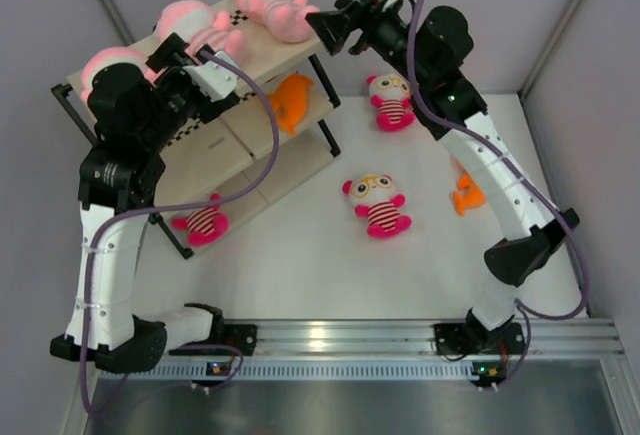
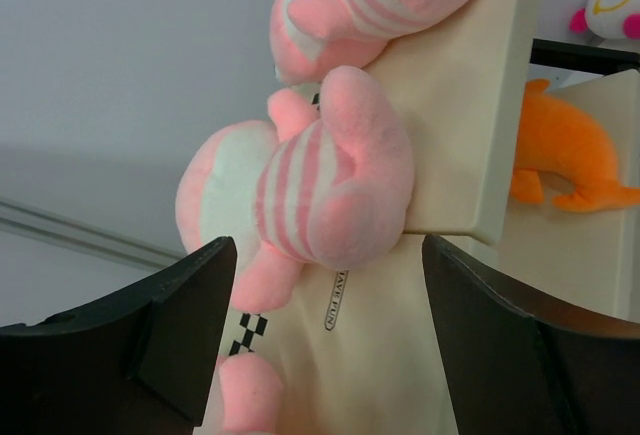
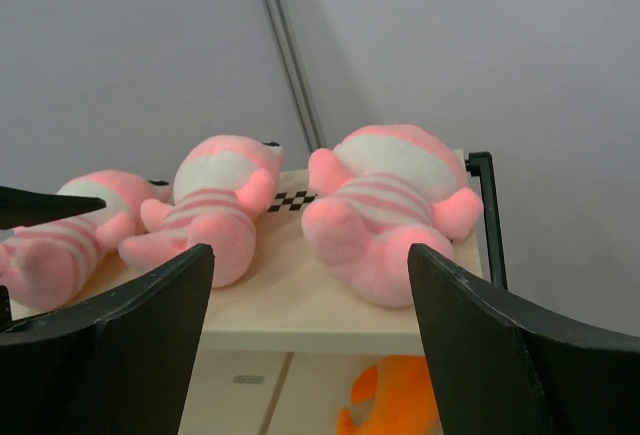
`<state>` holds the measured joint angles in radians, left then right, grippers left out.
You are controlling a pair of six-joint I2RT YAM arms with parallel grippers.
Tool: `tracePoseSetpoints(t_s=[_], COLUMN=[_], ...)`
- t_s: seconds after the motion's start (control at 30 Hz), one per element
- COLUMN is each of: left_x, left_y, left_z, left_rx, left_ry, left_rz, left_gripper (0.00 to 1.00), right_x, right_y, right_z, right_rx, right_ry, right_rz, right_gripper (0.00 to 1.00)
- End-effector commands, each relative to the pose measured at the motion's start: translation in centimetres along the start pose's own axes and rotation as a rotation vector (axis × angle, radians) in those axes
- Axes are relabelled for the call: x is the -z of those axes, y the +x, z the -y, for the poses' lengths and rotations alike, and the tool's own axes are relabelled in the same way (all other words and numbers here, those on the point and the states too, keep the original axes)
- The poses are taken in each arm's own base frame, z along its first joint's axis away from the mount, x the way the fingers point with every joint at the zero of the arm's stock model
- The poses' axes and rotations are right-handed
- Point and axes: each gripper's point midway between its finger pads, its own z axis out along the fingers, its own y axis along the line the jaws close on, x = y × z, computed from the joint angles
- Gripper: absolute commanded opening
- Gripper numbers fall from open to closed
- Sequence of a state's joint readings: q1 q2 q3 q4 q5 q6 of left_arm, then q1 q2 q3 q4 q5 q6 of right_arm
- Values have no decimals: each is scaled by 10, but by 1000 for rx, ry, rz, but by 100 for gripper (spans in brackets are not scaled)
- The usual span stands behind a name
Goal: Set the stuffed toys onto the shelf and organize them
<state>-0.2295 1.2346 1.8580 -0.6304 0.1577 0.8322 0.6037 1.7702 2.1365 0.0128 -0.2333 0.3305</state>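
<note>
The shelf (image 1: 262, 53) stands at the far left. Three pale pink striped toys lie on its top board: left (image 1: 108, 61), middle (image 1: 195, 25), right (image 1: 272, 3). An orange fish (image 1: 292, 101) lies on the middle tier. My left gripper (image 1: 195, 63) is open and empty, just short of the middle pink toy (image 2: 330, 185). My right gripper (image 1: 322, 30) is open and empty at the shelf's right end, facing the right pink toy (image 3: 390, 205). Two striped dolls (image 1: 392, 101) (image 1: 378, 205) and a second orange fish (image 1: 467, 195) lie on the table. A third doll (image 1: 203, 223) lies on the shelf's bottom tier.
The top board's edge (image 3: 300, 313) lies between the right fingers, with the orange fish (image 3: 395, 395) below it. Grey walls close in on all sides. The arms' base rail (image 1: 340, 335) runs along the near edge.
</note>
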Motion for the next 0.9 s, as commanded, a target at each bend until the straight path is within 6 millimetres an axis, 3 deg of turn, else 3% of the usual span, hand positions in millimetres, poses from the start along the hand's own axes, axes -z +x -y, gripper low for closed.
tracePoseSetpoints(t_s=[0.0, 0.07, 0.1, 0.17, 0.2, 0.23, 0.27, 0.33, 0.37, 0.4, 0.43, 0.47, 0.5, 0.53, 0.57, 0.6, 0.67, 0.7, 0.77, 0.87], left_x=[13, 20, 24, 32, 35, 38, 42, 46, 50, 51, 54, 57, 60, 63, 70, 74, 90, 96, 115, 139], left_y=[-2, -1, -2, -10, -12, -13, -16, -18, -18, -18, -17, -17, -17, -15, -17, -19, -25, -26, -25, -11], left_z=[15, 23, 23, 12, 8, 3, -1, 0, 0, 1, 2, 3, 4, 7, 7, 9, 16, 20, 33, 54], left_rx=[37, 54, 63, 71, 76, 79, 81, 90, 93, 106, 112, 118, 132, 145, 156, 187, 222, 248, 278, 296], left_ry=[45, 73, 72, 41, 23, 3, -12, -11, -13, -10, -9, -7, -9, 0, -2, 1, 40, 57, 98, 148], left_rz=[30, 25, 24, 30, 31, 26, 32, 36, 36, 34, 26, 24, 24, 14, 20, 19, 23, 22, 4, -53], left_gripper=[82, 91, 93, 95, 95, 96, 96, 96, 96, 96, 96, 96, 96, 96, 96, 95, 95, 95, 95, 94], right_x=[45, 70, 79, 102, 116, 131, 146, 184, 201, 227, 255, 279, 315, 338, 359, 384, 417, 436, 452, 460], right_y=[-56, -60, -41, -39, -25, -13, -14, 15, 18, 38, 44, 43, 78, 88, 86, 125, 129, 158, 182, 209], right_z=[-10, 5, 17, 20, 54, 75, 85, 137, 147, 173, 195, 199, 219, 227, 230, 234, 242, 244, 250, 261], right_rx=[55, 49, 17, 5, -6, -20, -16, -32, -40, -76, -68, -70, -121, -133, -146, -208, -224, -257, -293, -362], right_ry=[43, 113, 137, 106, 183, 262, 320, 545, 622, 744, 894, 973, 1100, 1182, 1226, 1282, 1358, 1399, 1430, 1443], right_rz=[58, 46, -8, -55, -103, -150, -157, -234, -240, -272, -268, -248, -286, -276, -229, -274, -207, -244, -261, -293], right_gripper=[79, 81, 81, 81, 81, 81, 81, 81, 81, 81, 81, 81, 81, 82, 82, 82, 81, 82, 81, 80])
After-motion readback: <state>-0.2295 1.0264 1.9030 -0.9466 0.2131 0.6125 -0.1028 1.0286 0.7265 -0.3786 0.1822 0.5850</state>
